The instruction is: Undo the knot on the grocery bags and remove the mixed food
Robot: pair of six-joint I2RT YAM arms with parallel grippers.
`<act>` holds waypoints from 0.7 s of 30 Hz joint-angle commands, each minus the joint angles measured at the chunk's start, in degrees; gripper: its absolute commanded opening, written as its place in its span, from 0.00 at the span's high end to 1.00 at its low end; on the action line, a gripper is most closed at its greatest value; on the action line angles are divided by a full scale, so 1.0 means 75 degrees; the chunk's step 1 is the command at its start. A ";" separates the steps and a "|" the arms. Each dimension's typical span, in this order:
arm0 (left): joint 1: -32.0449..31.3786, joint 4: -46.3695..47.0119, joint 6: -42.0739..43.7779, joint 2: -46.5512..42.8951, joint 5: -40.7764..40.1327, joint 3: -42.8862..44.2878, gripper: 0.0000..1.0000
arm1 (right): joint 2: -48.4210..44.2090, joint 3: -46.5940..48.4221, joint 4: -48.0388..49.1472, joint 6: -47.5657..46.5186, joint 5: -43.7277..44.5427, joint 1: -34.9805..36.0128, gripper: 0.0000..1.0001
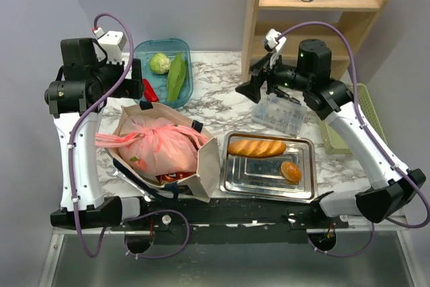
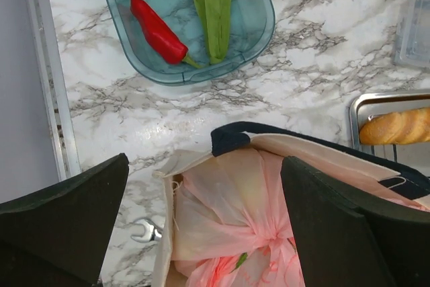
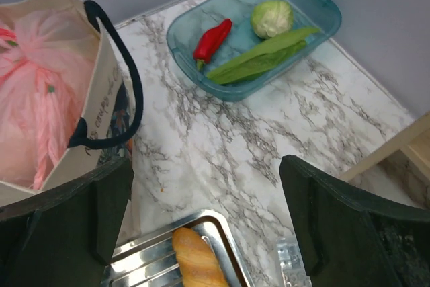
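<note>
Well, left tool (image 2: pixel 205 161) and right tool (image 3: pixel 206 161) gape wide — knot (image 1: pixel 154 132) tied inside tote (image 1: pixel 209 166).

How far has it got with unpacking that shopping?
Barely begun. The pink bag sits in the canvas tote, its knot tied. The left fingers, above the bag, and the right fingers are open and empty. Untying it and emptying the bag remain.

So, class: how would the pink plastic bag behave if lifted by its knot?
Probably floppy: the pink bag is thin, crinkled film, so it should sag around its bulging load. Perhaps slippery, being glossy. The knot looks tightly bunched, so may hold.
</note>
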 commanded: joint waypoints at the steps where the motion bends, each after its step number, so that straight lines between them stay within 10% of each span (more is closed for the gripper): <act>1: 0.0063 -0.1030 -0.0030 -0.0151 0.0322 0.0535 0.02 | 0.0421 0.1025 -0.0422 -0.0314 -0.1263 0.0012 0.00; 14: 0.3166 -0.0282 -0.1498 -0.2006 0.1529 -0.1375 0.01 | 0.3274 0.4773 -0.1681 -0.1895 0.0570 0.2932 0.00; 21: 0.3444 -0.0218 -0.1535 -0.2752 0.1516 -0.2149 0.02 | 0.4749 0.6221 -0.2371 -0.2350 0.1058 0.4030 0.01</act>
